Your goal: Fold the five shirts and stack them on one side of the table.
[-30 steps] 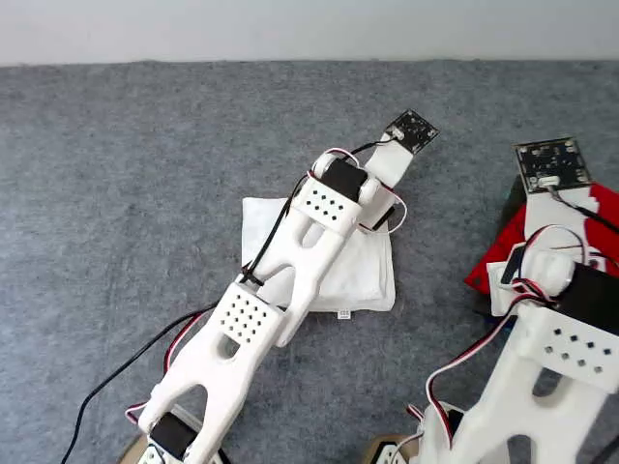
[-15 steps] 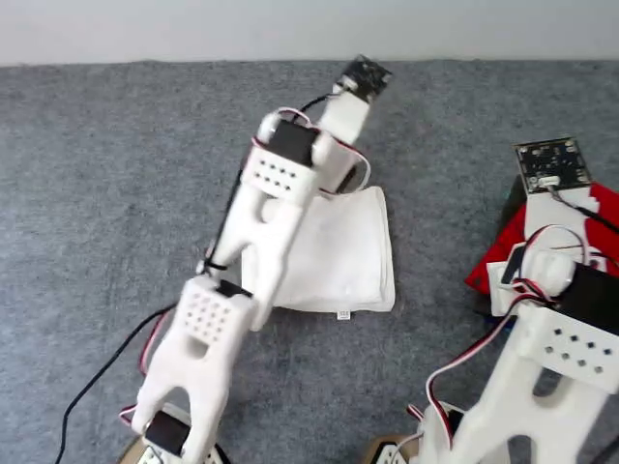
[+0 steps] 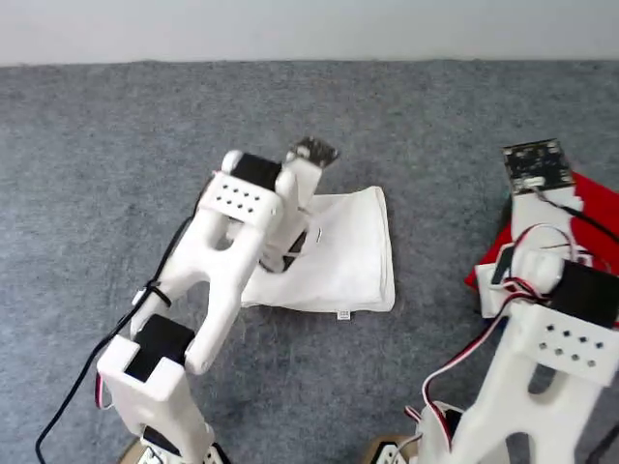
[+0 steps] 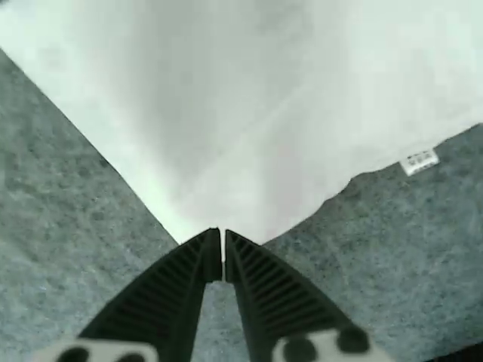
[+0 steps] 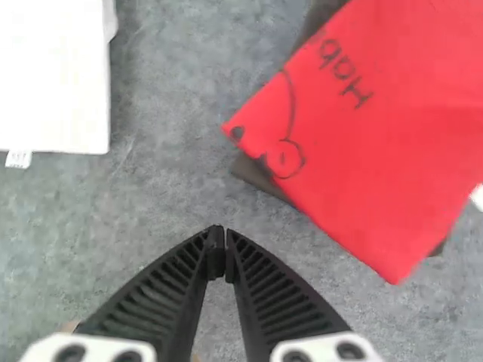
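Cloth at the corner of the white folded fabric shirt (image 4: 287,98) met the tips of the left gripper (image 4: 223,245), which was clenched; whether it nipped any cloth could not be told. Its arm bent low over that shirt, hiding part. The right gripper (image 5: 225,253), clamped on nothing, hovered over the grey felt table (image 5: 151,204), with the red printed shirt (image 5: 377,136) just ahead, cut off.

Grey table (image 3: 116,145), folded white shirt (image 3: 348,251), red shirt (image 5: 377,151) over dark cloth (image 5: 254,177)

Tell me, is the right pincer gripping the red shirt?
No, the right pincer is shut on nothing over the grey table, clear of the red shirt.
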You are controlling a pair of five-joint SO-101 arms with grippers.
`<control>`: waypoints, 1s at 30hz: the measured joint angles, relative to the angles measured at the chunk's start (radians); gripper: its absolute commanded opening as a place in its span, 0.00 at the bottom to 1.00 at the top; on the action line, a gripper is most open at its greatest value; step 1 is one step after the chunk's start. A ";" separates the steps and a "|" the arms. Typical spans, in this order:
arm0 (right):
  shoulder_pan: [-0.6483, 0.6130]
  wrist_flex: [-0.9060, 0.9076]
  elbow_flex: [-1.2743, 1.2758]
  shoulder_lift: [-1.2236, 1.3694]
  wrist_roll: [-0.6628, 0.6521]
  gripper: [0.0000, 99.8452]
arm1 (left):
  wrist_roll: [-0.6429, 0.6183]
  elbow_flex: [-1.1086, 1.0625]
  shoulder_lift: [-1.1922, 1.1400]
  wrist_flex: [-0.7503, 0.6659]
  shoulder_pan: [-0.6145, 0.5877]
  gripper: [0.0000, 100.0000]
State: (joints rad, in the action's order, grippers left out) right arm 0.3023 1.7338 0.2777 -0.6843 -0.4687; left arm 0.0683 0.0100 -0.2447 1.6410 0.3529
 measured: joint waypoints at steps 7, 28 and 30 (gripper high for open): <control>-0.034 -0.020 0.087 0.000 0.002 0.01 | 0.005 -0.218 -0.063 -0.161 0.000 0.01; -0.034 -0.074 0.100 0.000 0.002 0.01 | 0.006 0.250 -0.153 -0.256 -0.198 0.01; -0.034 -0.074 0.100 0.000 0.002 0.01 | 0.005 0.250 -0.221 -0.310 -0.219 0.01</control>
State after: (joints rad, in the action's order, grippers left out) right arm 0.2685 1.6602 0.3775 -0.6843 -0.4672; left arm 0.0729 0.2601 -0.4657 1.3311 0.1335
